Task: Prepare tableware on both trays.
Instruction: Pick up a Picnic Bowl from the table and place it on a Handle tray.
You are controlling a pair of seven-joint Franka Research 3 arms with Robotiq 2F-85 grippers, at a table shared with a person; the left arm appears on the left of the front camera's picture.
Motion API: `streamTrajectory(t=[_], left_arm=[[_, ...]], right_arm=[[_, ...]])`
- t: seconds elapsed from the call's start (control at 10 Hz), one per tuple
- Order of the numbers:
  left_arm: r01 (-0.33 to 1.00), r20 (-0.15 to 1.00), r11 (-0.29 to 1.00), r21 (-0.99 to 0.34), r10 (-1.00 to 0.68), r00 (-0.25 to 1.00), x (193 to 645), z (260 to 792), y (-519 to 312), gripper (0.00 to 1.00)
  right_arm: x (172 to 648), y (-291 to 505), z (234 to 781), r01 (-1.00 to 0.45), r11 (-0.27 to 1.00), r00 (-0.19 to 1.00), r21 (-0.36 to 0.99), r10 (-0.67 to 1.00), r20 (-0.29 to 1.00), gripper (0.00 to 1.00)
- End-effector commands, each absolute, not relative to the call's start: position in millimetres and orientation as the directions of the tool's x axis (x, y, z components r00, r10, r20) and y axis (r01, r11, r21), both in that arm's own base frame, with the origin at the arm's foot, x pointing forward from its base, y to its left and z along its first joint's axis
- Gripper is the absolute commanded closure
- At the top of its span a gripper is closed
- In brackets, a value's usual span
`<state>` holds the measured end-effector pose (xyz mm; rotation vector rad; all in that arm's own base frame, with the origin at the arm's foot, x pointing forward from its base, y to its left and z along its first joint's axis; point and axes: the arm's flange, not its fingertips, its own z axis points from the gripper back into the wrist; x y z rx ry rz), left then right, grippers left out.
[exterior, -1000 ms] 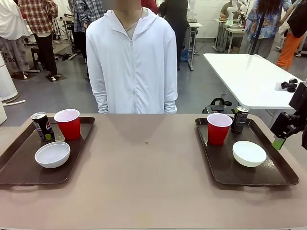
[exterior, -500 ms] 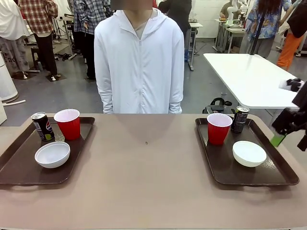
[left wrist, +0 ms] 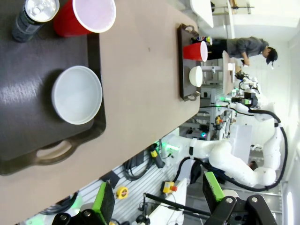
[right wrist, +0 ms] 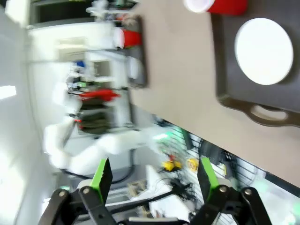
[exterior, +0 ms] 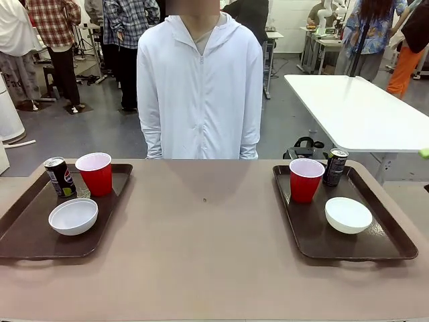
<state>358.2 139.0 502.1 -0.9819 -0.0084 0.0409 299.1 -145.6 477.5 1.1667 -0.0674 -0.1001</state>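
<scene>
Two dark brown trays lie on the table. The left tray (exterior: 33,231) carries a black can (exterior: 60,177), a red cup (exterior: 95,173) and a white bowl (exterior: 73,216). The right tray (exterior: 375,245) carries a red cup (exterior: 305,179), a black can (exterior: 334,167) and a white bowl (exterior: 348,215). My left gripper (left wrist: 158,197) hangs open and empty, high off the near side of the left tray (left wrist: 28,93). My right gripper (right wrist: 153,177) is open and empty, well back from the right tray (right wrist: 220,70) and its bowl (right wrist: 264,50). One green pad (exterior: 424,153) of it shows at the right edge.
A person in a white hooded jacket (exterior: 200,87) stands at the far side of the table, arms down. The tabletop (exterior: 208,228) between the trays is bare. A white table (exterior: 348,107) stands at the back right, with other people farther off.
My right gripper has pulled away to the right and upward, almost out of the front view. The person has shifted slightly to the right. The trays and tableware have not moved.
</scene>
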Motion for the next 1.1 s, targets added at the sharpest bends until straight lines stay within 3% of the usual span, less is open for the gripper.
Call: streamTrajectory(t=[0.0,0.3,0.5,0.7,1.0], left_arm=[[-0.015,0.001,0.539,-0.842,0.03,1.0,359,505,140,0.0],[-0.015,0.001,0.539,-0.842,0.03,1.0,359,505,140,0.0],[-0.015,0.001,0.539,-0.842,0.03,1.0,359,505,140,0.0],[-0.015,0.001,0.539,-0.842,0.03,1.0,359,505,140,0.0],[-0.015,0.001,0.539,-0.842,0.03,1.0,359,505,140,0.0]], right_arm=[[306,-173,458,0.02,0.187,0.997,0.982,-0.073,-0.006,0.05],[306,-201,415,-0.026,0.179,0.994,0.984,-0.097,0.044,0.05],[306,-210,418,-0.004,0.235,0.991,0.972,-0.129,0.035,0.05],[311,-211,416,0.062,0.316,0.947,0.947,-0.317,0.044,0.05],[315,-207,418,0.124,0.337,0.943,0.933,-0.334,-0.004,0.05]])
